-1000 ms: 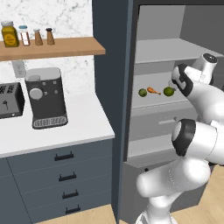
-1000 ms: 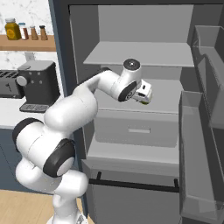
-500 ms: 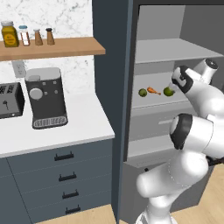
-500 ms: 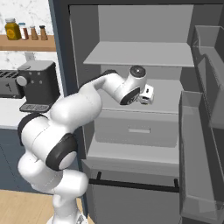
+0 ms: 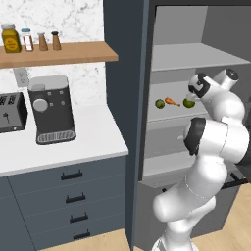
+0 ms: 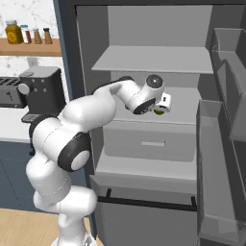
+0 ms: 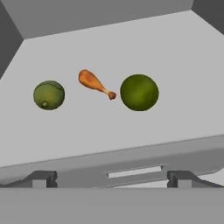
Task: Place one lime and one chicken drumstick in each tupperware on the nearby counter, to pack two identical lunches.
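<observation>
On the middle fridge shelf (image 7: 175, 52) lie two limes with a chicken drumstick (image 7: 95, 84) between them. The left lime (image 7: 49, 94) and the right lime (image 7: 139, 92) both rest apart from the drumstick. In the left base view the same row shows as lime (image 5: 160, 104), drumstick (image 5: 171, 102) and lime (image 5: 188, 103). My gripper (image 5: 196, 89) hovers open just above and in front of the right lime (image 6: 158, 112), holding nothing; its tips (image 7: 111, 179) frame the shelf's front edge. The counter (image 5: 93, 135) lies left of the fridge. The tupperware is out of view.
A dark coffee machine (image 5: 51, 109) and a toaster (image 5: 11, 112) stand on the counter under a wooden shelf (image 5: 73, 53) with jars. The open fridge door (image 6: 221, 144) with its bins stands to the right. A drawer (image 6: 149, 141) sits under the food shelf.
My hand has edged slightly further into the fridge toward the right lime. The limes and drumstick have not moved, and the jaws stay open.
</observation>
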